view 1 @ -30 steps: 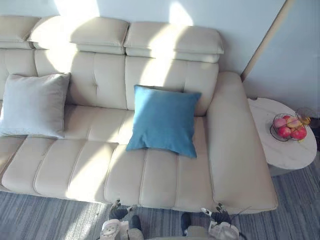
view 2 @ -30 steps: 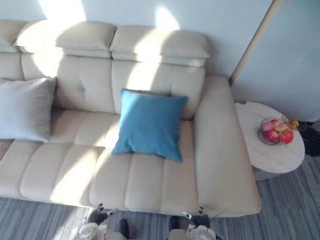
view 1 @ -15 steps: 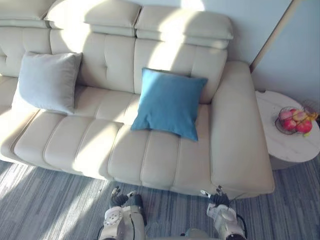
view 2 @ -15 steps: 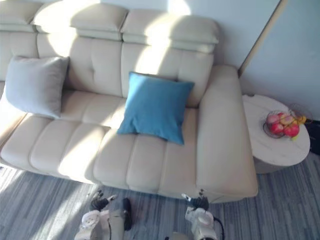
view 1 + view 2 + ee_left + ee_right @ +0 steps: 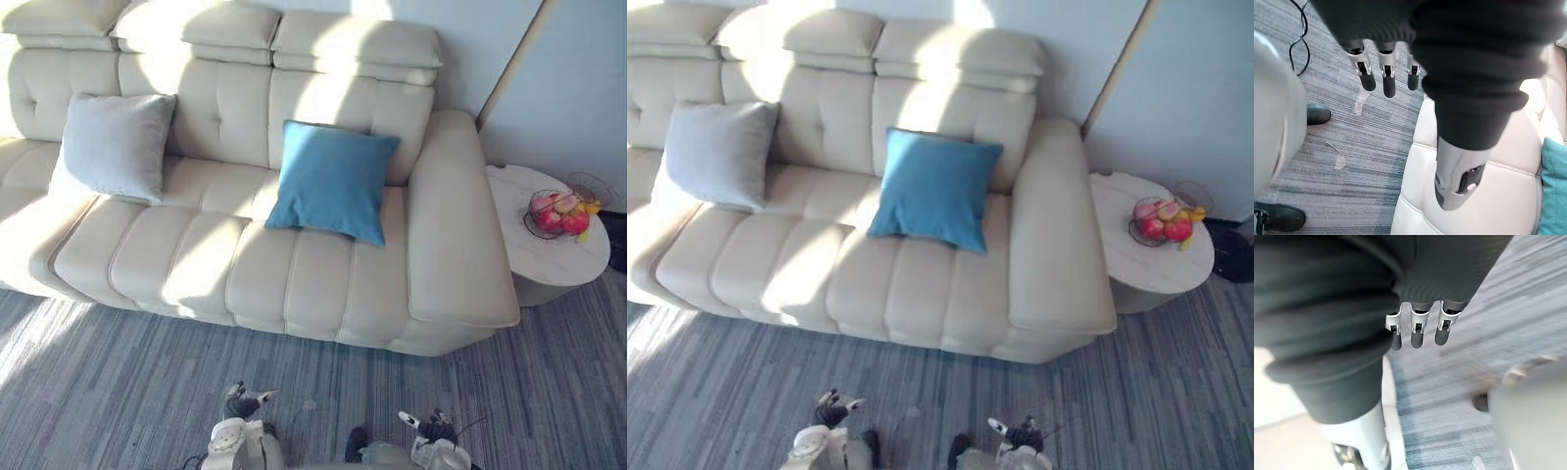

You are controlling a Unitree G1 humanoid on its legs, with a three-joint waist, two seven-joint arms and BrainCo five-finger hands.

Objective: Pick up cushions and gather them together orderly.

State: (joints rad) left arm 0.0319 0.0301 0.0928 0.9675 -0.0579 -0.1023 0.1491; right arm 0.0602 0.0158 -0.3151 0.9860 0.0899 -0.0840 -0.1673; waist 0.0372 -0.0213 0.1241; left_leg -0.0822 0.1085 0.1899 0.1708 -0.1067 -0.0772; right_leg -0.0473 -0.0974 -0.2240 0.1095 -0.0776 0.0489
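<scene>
Sofa (image 5: 294, 284) holds blue cushion (image 5: 333, 181) mid-seat, grey cushion (image 5: 116, 145) toward its left; my left hand (image 5: 1385, 76) and right hand (image 5: 1418, 329) hang loose-fingered, empty. I should step closer first.

Two cushions sat on the sofa, well apart. The blue one (image 5: 332, 181) leaned tilted against the backrest near the armrest end. The grey one (image 5: 116, 144) leaned on the backrest further left, also propped up.

Grey cushion (image 5: 116, 145), bare seat (image 5: 211, 250) between, blue cushion (image 5: 333, 181)
</scene>
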